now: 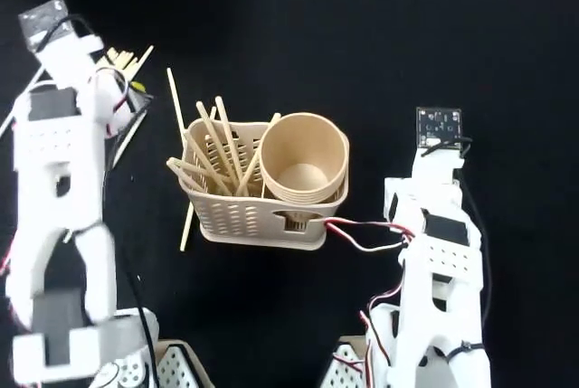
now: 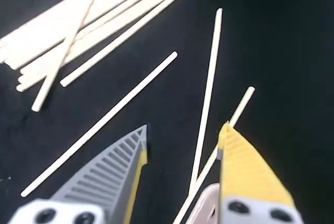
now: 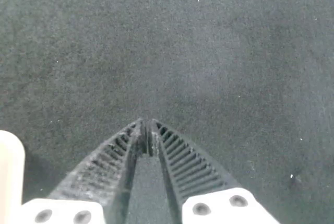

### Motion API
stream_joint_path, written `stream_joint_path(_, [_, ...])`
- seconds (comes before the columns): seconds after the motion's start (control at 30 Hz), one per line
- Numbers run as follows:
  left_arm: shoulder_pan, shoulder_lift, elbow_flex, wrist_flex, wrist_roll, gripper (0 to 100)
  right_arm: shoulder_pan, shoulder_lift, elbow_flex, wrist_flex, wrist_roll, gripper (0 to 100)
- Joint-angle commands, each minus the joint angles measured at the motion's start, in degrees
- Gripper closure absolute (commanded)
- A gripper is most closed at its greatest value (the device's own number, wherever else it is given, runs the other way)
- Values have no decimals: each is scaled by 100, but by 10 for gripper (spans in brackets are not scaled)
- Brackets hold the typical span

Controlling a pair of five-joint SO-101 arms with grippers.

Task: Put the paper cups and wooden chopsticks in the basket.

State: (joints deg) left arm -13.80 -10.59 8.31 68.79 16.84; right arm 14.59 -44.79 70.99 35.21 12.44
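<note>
Hovering above loose pale wooden chopsticks [image 2: 94,20] on the black desk [image 1: 407,53], the left pincer [image 2: 185,126] gapes wide and empty. The cream slotted plastic basket [image 1: 253,221] at mid-desk holds stacked tan paper cups [image 1: 303,166] and leaning sticks [image 1: 217,148]. The right pincer [image 3: 146,122] is pressed closed nearby.

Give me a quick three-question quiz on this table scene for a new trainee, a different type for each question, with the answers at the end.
1. True or false: the paper cups stand inside the basket.
2. The right end effector is: A) open, B) shut on nothing, C) shut on a chopstick.
3. Which arm's end effector is over the loose chopsticks on the table?

Key: 1 true. 2 B. 3 the left end effector, which is open.
</note>
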Motion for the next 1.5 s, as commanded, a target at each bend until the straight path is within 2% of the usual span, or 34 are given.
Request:
stream_joint_path(0.0, [163,897,-936,26,26,779,-26,-22,-22,-97,44,974])
stream_joint_path(0.4, [796,5020,-5112,1371,62,779,-26,-22,-22,-97,44,974])
stream_joint_path(0.57, [796,6611,-6642,1653,62,779,-26,-22,-31,-97,44,974])
stream_joint_path(0.67, [769,7305,-7670,2215,62,790,-26,-22,-31,-97,44,974])
stream_joint_path(0.87, [760,8308,-9569,3226,18,978,-26,-22,-31,-97,44,974])
stream_joint_path(0.93, [725,8475,-9868,3226,9,963,-26,-22,-22,-97,44,974])
stream_joint_path(1.07, [690,8484,-10000,3226,9,972,-26,-22,-22,-97,44,974])
stream_joint_path(1.2, [664,8185,-9736,3253,-484,972,-26,-22,-22,-105,44,974])
stream_joint_path(1.3, [567,7490,-8848,3253,-598,972,-26,-22,-31,-105,44,974])
stream_joint_path(1.47, [479,5618,-6501,3235,-624,971,-26,-22,-31,-105,44,974])
